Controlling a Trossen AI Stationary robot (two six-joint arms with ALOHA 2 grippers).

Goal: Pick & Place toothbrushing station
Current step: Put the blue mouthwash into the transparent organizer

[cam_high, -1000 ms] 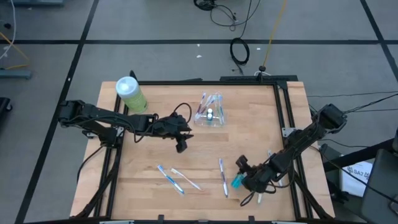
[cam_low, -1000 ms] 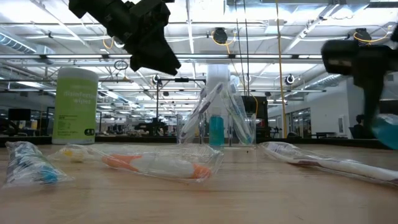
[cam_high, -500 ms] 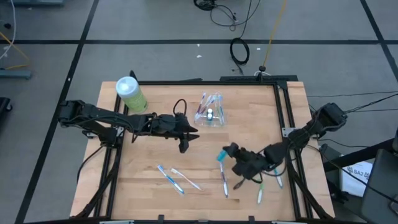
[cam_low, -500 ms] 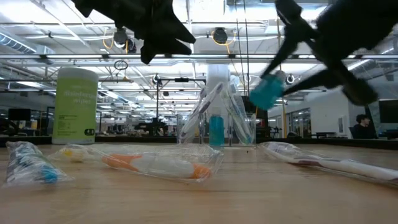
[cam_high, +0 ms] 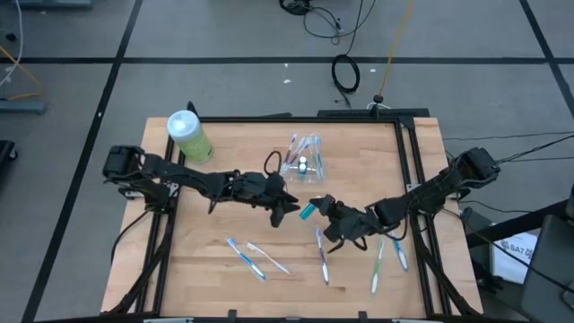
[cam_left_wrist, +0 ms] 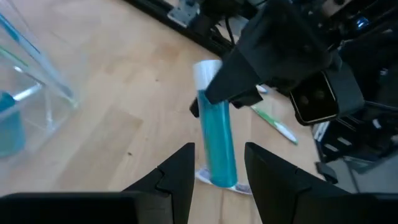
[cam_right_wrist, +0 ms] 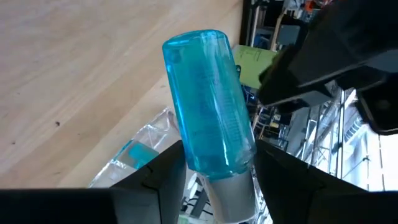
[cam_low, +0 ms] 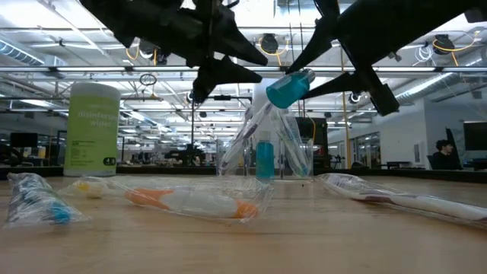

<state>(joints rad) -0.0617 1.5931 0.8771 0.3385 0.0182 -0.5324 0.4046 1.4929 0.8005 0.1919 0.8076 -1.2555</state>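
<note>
Wooden table (cam_high: 224, 224) with a dark frame, standing on a grey floor (cam_high: 224, 36) crossed by dark lines. Black cables (cam_high: 345, 72) lie coiled on the floor at upper centre. In the low view, a large hall with ceiling beams and rows of strip lights (cam_low: 61, 34) extends behind the table.

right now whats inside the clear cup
The clear cup holds a few toothbrushes leaning upright and a small teal tube standing in the middle. Its very bottom cannot be made out.
</note>
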